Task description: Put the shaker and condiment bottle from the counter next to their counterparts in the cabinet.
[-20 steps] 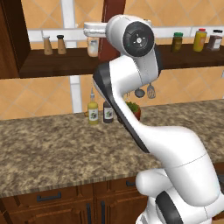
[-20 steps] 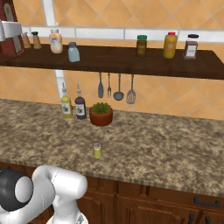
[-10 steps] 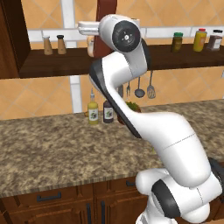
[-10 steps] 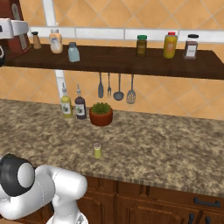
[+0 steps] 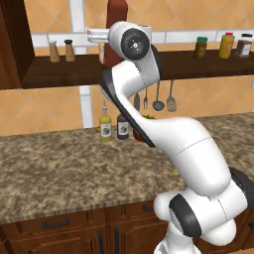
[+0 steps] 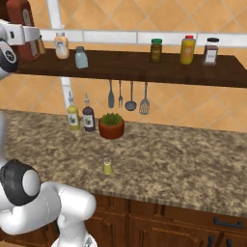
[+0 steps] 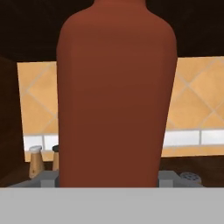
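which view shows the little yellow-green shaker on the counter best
The right base view: the shaker stands in the open on the granite counter, in front of the potted plant. In the left base view the arm covers that spot; the hand view faces the red bottle.

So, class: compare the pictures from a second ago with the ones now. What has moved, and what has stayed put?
The gripper, shut on the red condiment bottle, has moved forward towards the back of the cabinet shelf, carrying the bottle upright towards the peach-and-white bottle and the blue-grey shaker. Nothing was released. The yellow-green shaker stays on the counter, and the shelf jars, nozzle bottles and plant pot have not shifted.
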Tool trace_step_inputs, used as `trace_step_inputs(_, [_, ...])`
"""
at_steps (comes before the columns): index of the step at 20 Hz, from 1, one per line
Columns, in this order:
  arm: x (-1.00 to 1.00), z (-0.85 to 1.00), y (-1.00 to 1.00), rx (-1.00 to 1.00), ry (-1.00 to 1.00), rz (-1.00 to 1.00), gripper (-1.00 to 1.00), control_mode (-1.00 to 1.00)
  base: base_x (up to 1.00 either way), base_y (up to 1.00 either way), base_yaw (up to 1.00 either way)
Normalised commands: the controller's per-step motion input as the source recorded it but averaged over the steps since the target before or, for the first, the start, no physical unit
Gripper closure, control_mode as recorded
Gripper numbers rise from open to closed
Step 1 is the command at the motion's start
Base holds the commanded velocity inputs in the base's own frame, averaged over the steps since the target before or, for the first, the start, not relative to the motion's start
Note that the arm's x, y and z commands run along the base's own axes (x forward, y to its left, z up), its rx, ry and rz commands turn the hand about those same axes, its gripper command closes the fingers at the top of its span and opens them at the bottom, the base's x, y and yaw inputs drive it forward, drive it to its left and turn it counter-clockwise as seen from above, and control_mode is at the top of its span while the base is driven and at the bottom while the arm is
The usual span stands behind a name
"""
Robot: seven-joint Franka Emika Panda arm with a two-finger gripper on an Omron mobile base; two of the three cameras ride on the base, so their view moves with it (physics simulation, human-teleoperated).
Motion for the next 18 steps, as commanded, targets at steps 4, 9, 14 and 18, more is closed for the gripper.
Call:
trace_step_inputs(4, [0.41,-0.08,0.04,0.0,0.0,0.0,1.0,-1.0,0.0,0.0,0.0])
trace_step_inputs(9, [0.37,-0.19,0.11,0.0,0.0,0.0,1.0,-1.0,0.0,0.0,0.0])
trace_step_inputs(14, [0.3,-0.18,0.15,0.0,0.0,0.0,1.0,-1.0,0.0,0.0,0.0])
trace_step_inputs(18, [0.37,-0.1,0.08,0.0,0.0,0.0,1.0,-1.0,0.0,0.0,0.0])
